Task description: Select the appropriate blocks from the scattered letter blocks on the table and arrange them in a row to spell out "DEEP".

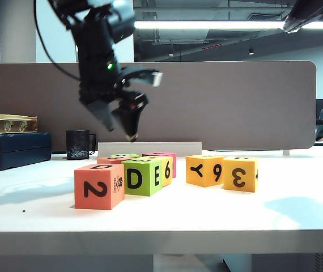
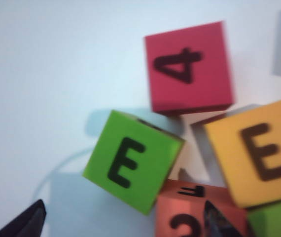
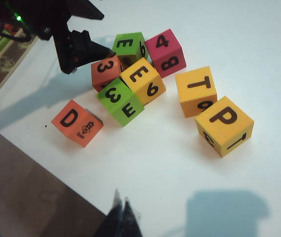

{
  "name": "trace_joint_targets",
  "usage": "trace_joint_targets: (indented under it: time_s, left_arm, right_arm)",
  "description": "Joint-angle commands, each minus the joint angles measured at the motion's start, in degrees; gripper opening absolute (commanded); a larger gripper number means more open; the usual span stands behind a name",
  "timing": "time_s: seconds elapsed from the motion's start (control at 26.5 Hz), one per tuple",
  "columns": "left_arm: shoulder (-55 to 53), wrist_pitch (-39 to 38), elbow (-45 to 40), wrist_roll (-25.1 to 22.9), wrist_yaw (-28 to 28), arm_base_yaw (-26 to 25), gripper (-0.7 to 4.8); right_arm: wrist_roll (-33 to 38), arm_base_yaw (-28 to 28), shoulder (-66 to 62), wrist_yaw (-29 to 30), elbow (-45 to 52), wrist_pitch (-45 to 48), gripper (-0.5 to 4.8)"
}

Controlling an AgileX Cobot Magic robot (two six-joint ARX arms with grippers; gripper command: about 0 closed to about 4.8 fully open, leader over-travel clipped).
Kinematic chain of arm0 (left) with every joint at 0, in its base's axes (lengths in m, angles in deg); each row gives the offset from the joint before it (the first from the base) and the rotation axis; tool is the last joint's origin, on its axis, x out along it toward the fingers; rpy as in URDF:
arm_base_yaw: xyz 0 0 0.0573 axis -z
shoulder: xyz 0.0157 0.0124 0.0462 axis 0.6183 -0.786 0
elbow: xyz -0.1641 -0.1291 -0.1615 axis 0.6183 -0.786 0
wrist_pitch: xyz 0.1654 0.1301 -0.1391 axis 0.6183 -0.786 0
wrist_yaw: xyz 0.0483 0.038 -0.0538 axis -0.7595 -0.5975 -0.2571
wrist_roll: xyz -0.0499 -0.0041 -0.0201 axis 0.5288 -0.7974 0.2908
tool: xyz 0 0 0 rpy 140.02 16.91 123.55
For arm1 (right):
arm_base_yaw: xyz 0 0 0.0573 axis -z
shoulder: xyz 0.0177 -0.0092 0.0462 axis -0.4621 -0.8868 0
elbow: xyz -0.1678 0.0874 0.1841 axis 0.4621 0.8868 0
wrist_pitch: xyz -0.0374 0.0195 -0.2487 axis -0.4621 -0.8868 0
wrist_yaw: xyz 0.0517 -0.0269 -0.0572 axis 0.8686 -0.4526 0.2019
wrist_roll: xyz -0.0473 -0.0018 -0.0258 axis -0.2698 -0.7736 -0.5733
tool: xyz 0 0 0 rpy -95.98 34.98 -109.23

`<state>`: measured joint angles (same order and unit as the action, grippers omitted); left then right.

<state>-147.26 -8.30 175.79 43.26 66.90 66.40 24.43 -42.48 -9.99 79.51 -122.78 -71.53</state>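
Your letter blocks sit clustered mid-table (image 1: 25, 198): red-orange D block (image 3: 76, 122) nearest the front edge, apart from the rest; lime E block (image 3: 121, 101), yellow E block (image 3: 142, 80) and a second lime E (image 2: 133, 160) touching; amber P block (image 3: 224, 125) off to the side. Left gripper (image 1: 122, 122) hangs above the cluster, jaws spread, holding nothing. Right gripper (image 3: 121, 212) waits near the table edge, fingertips pressed together, empty.

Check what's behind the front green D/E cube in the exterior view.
Behind the green cube sit a yellow cube, a pink cube, another green cube and a red-orange one. From the front mostly their tops show. The open left gripper hangs above.
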Motion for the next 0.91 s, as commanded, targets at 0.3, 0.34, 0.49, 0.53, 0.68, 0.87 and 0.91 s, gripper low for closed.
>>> trace_joint_targets:
  time_s: [0.3,0.34,0.49,0.53,0.68,0.87,0.91]
  left_arm:
    - [-1.20,1.14,0.24,-6.32,13.55,-4.42,4.79]
    - [-1.25,1.16,0.24,-6.71,13.57,-4.44,4.79]
    - [-1.62,2.38,0.24,-7.67,13.33,-4.44,4.79]
    - [-1.64,2.84,0.24,-7.69,13.33,-4.52,4.79]
    - [-2.43,4.33,0.24,-7.69,13.40,-4.98,4.79]
    - [-3.96,5.51,0.24,-8.87,13.38,-5.14,4.78]
    - [-4.26,5.84,0.24,-8.98,13.35,-5.14,4.75]
  right_arm:
    - [-0.13,-0.04,0.13,0.28,-0.17,-0.76,-0.06]
    - [-0.13,-0.04,0.15,0.28,-0.17,-0.76,-0.06]
    - [-0.13,-0.04,0.15,0.28,-0.17,-0.94,-0.06]
    - [-0.13,-0.04,0.13,0.28,-0.17,-0.96,-0.06]
    - [-0.13,-0.04,0.15,0.28,-0.17,-1.03,-0.06]
    - [-0.13,-0.04,0.15,0.28,-0.17,-1.03,-0.06]
    - [-0.13,-0.04,0.15,0.28,-0.17,-1.01,-0.05]
